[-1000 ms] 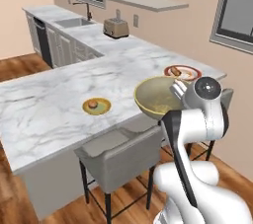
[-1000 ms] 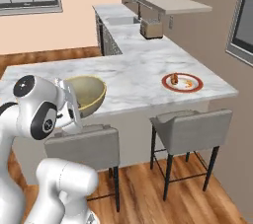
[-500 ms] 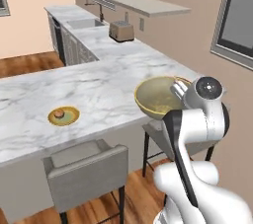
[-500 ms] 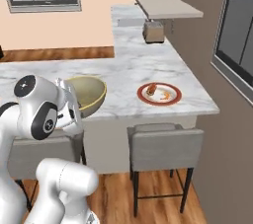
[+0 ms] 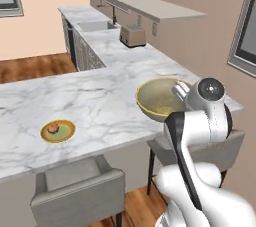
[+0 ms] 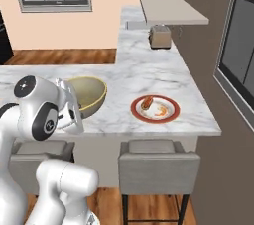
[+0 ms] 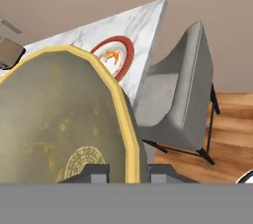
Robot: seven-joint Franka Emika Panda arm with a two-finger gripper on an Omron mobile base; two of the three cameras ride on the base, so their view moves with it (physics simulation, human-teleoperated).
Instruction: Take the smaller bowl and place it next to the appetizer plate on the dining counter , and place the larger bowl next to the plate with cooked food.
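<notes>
My gripper (image 7: 127, 171) is shut on the yellowish rim of the larger bowl (image 5: 157, 98), an olive-tan bowl carried tilted just above the dining counter (image 5: 100, 96). From the right, the larger bowl (image 6: 89, 92) hangs left of the plate with cooked food (image 6: 155, 108), white with a red-brown rim, with a gap between them. In the hand view the larger bowl (image 7: 54, 119) sits close up and the plate with cooked food (image 7: 113, 56) shows past its rim. The yellow-orange appetizer plate (image 5: 58, 130) lies far to the left on the counter. The smaller bowl is out of view.
A toaster (image 5: 132, 35) stands on the back counter under a wall shelf (image 5: 150, 6). Grey stools (image 6: 158, 162) are tucked under the counter's near edge, one (image 7: 178, 99) right below the plate's corner. A sink (image 5: 97, 25) lies further back.
The base has driven sideways, so the whole scene has shifted and the red-rimmed plate now sits closer to me. The bowl stays held in the gripper in the same way.
</notes>
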